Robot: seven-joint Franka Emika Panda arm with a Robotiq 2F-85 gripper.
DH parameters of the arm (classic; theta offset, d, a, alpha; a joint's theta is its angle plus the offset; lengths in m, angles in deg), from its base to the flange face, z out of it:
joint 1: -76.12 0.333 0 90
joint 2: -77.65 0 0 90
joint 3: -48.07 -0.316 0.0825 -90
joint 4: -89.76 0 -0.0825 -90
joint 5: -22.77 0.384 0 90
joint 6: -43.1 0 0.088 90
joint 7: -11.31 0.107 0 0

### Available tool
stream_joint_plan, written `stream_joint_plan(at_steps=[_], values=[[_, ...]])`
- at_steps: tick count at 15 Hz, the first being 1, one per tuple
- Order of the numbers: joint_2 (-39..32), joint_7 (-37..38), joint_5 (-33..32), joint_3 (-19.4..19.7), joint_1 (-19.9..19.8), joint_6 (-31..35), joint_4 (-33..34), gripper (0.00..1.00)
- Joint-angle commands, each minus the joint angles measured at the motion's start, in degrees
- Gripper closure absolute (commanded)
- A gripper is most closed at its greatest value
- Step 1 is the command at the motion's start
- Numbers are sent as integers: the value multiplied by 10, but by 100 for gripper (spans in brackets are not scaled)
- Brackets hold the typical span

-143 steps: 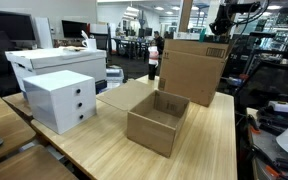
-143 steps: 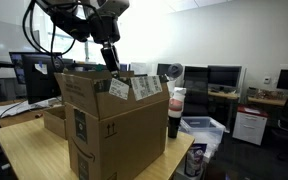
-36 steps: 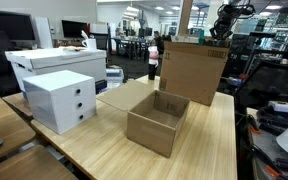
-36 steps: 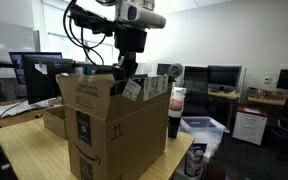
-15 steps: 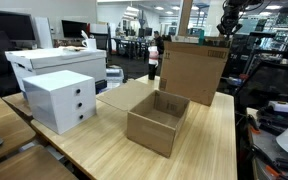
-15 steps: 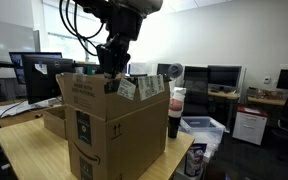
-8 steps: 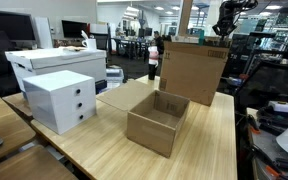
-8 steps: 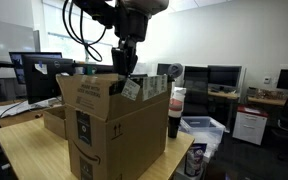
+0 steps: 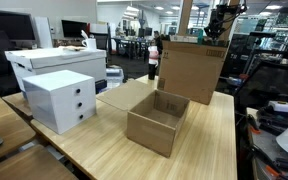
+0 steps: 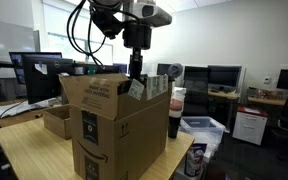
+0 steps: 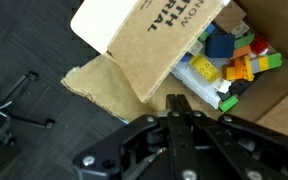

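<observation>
A tall cardboard box (image 9: 194, 70) stands at the table's far end; it also shows in an exterior view (image 10: 109, 130). My gripper (image 10: 136, 72) hangs over its open top, by the top flaps, and shows small at the top of an exterior view (image 9: 216, 30). In the wrist view my gripper (image 11: 181, 103) has its fingers pressed together with nothing between them. Below it are a brown flap (image 11: 149, 45) and several coloured toy bricks (image 11: 234, 55) inside the box.
A low open cardboard box (image 9: 159, 120) sits mid-table. A white drawer unit (image 9: 62, 100) and a white lidded box (image 9: 54, 62) stand beside it. A white and black bottle (image 10: 174, 110) stands by the tall box. Monitors and office chairs surround the table.
The arm has swung back and forth over the tall box's top and now hangs lower by the flaps. The fingers stay together.
</observation>
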Motion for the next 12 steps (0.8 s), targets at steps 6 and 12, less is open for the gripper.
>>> stream_joint_plan(at_steps=[6, 12], values=[[-44, -92, 19, -13, 5, 5, 50, 96], [-63, -82, 9, -28, 16, -52, 99, 96]])
